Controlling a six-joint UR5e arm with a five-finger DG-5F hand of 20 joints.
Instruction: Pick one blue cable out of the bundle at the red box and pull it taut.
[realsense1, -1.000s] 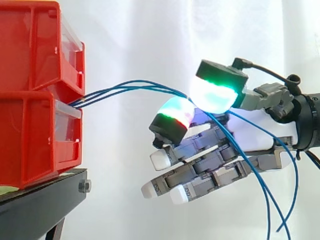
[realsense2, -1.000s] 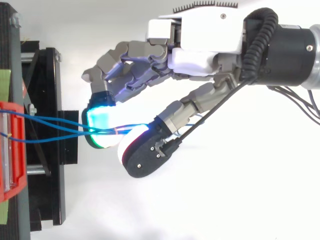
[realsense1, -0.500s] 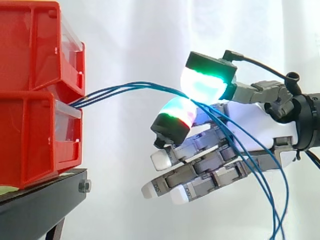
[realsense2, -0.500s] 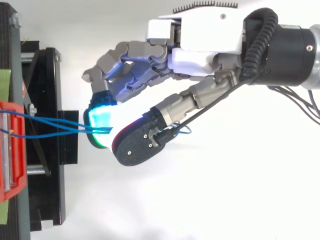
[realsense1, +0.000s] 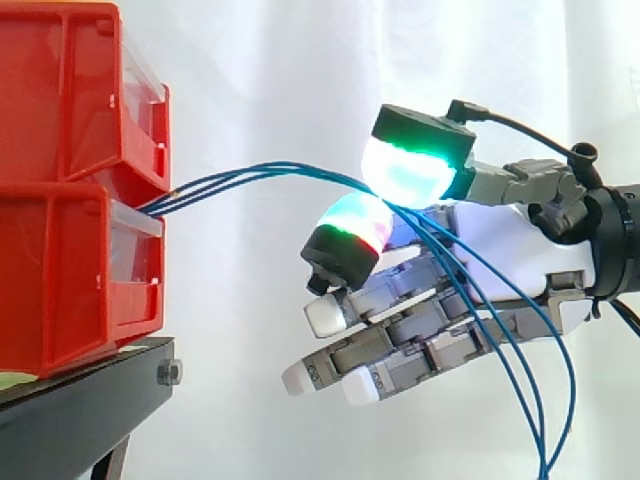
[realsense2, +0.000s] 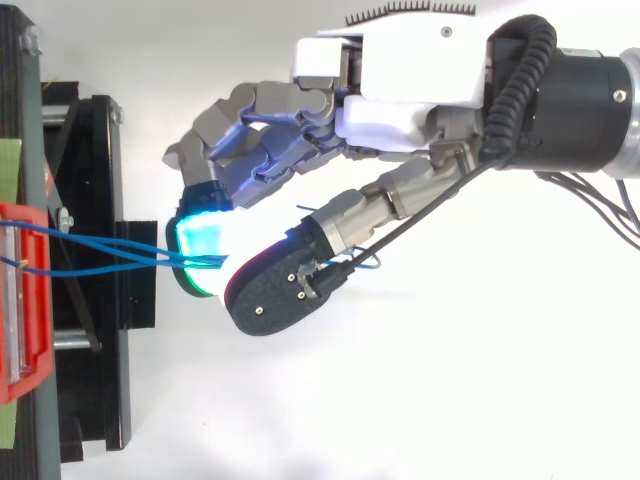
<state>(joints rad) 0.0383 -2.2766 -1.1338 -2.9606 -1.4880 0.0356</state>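
Around cables (realsense1: 250, 175), robot hand's (realsense1: 525, 240) apparent pinch

Arched blue cables (realsense1: 250, 171) from red box (realsense1: 70, 110)

A white curtain (realsense1: 280, 90) hangs in soft folds across the far side, brightly and evenly lit. A black stand (realsense1: 80, 405) sits at the left, above a plain white floor (realsense2: 420, 400).
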